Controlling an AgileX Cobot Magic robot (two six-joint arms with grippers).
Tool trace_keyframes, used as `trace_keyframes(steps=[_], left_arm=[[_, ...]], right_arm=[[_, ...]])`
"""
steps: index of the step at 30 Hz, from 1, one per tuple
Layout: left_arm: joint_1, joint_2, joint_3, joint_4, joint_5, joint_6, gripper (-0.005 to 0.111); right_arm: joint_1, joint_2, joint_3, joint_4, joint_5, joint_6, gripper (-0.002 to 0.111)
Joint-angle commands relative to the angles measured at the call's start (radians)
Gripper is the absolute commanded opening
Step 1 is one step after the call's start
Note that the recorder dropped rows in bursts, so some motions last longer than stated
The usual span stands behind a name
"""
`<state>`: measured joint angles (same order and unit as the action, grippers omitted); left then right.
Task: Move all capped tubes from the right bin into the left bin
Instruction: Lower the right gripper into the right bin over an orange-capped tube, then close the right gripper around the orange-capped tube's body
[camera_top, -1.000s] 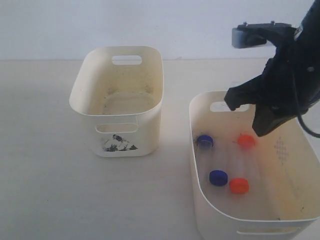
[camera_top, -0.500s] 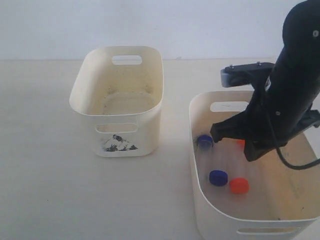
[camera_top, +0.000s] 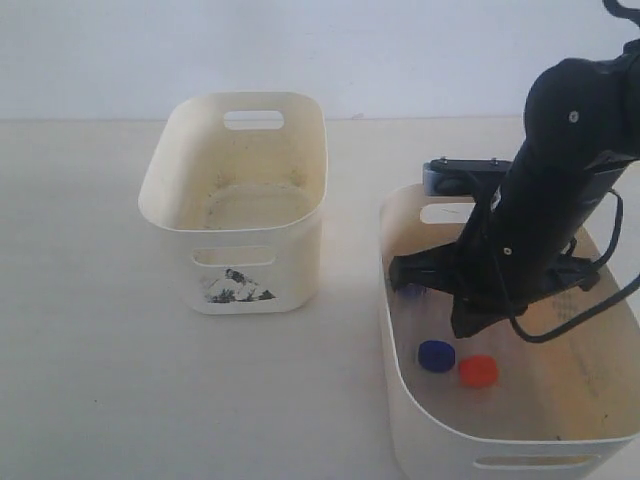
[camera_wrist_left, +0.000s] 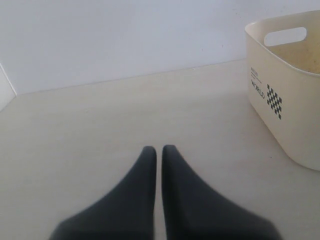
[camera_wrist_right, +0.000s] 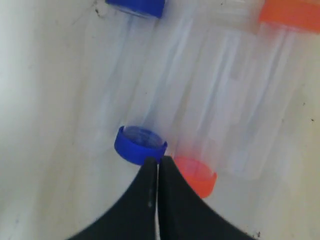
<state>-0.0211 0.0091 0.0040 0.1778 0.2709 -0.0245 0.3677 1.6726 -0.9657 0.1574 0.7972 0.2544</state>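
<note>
**A:** How is the right arm standing?

**B:** It is bent steeply down into the right bin, with the right gripper low over the bin's floor. The left gripper hangs over bare tabletop. Only its own wrist view shows it.

**A:** And the jaws?

**B:** The right pair is pressed fully together. The left pair has only a hairline gap between the tips. Neither has hold of anything.

**A:** Where are the capped tubes?

**B:** All four lie on the right bin's floor. The exterior view shows the near blue-capped tube and the near orange-capped tube side by side. The far blue-capped tube is just a sliver behind the arm. The far orange-capped tube appears only in the right wrist view. That view puts the closed tips right between the two near caps. Whether they touch either cap, I cannot tell.

**A:** And the left bin?

**B:** It stands well apart from the right bin. The left wrist view shows a side printed WORLD beside a checker patch, which the exterior view does not show.
</note>
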Motion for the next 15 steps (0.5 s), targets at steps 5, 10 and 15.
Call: trace_keyframes(steps=[5, 10, 15], left_arm=[[0.001, -0.001, -0.004, -0.001, -0.009, -0.012, 0.004], [0.001, -0.001, -0.004, -0.001, -0.009, -0.012, 0.004], [0.001, -0.001, -0.004, -0.001, -0.009, -0.012, 0.004]], right_arm=[[0.002, 0.052, 0.003, -0.050, -0.106, 0.009, 0.014], [0.002, 0.052, 0.003, -0.057, -0.058, 0.030, 0.051], [0.002, 0.052, 0.003, -0.182, 0.013, 0.169, 0.051]])
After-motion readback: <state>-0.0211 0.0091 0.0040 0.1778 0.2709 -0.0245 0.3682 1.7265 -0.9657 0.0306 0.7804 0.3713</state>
